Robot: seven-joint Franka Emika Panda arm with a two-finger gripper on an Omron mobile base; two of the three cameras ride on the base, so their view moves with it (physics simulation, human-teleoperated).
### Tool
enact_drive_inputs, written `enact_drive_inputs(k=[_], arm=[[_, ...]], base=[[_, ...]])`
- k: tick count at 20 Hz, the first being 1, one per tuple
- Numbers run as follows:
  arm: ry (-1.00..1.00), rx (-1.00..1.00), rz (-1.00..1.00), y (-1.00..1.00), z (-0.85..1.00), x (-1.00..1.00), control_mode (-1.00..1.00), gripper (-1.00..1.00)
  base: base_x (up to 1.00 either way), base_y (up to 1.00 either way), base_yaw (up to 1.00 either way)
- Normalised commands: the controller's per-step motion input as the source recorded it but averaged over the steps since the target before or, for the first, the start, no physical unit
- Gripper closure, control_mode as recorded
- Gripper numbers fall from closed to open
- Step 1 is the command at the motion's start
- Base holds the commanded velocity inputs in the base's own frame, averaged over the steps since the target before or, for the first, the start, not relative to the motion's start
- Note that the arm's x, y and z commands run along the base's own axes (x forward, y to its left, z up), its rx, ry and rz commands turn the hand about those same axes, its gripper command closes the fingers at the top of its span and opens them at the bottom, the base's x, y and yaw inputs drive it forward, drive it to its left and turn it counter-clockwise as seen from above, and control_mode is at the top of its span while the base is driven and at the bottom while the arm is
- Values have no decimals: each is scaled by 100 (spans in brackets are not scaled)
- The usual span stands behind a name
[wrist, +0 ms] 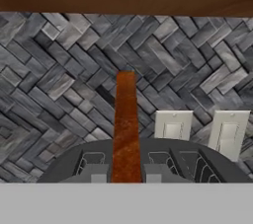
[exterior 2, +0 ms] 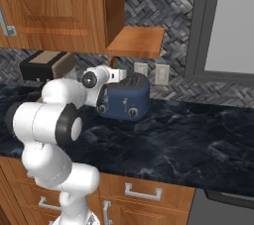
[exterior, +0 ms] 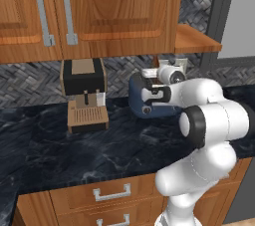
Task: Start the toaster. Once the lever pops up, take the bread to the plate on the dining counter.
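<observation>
Dark-blue rounded toaster with front knob on black marble counter; tool holding the bread slice above it

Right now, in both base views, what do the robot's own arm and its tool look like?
The glossy white rounded-segment arm has fat, tubular links with dark grey-black bands and round caps at the joints. No cables or markings are visible. At its end, the small black-and-white tool has dark fingers and a round grey disc on the wrist.

toaster on counter (coffee machine left)
</observation>
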Motion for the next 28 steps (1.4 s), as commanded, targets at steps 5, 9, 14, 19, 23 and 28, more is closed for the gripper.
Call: enact_drive_inputs(k=[5, 9, 14, 19, 23, 28], arm=[[0, 0, 0, 0, 36, -50, -100, 100], [2, 0, 0, 0, 37, -63, -100, 100], [16, 0, 0, 0, 27, -75, -100, 100], [20, 0, 0, -8, 15, -77, -100, 100], [23, 0, 0, -1, 23, -73, -100, 100], [24, 0, 0, 0, 14, -78, -100, 100]], base=[[0, 0, 0], [0, 0, 0], [0, 0, 0], [0, 0, 0], [0, 0, 0], [0, 0, 0]])
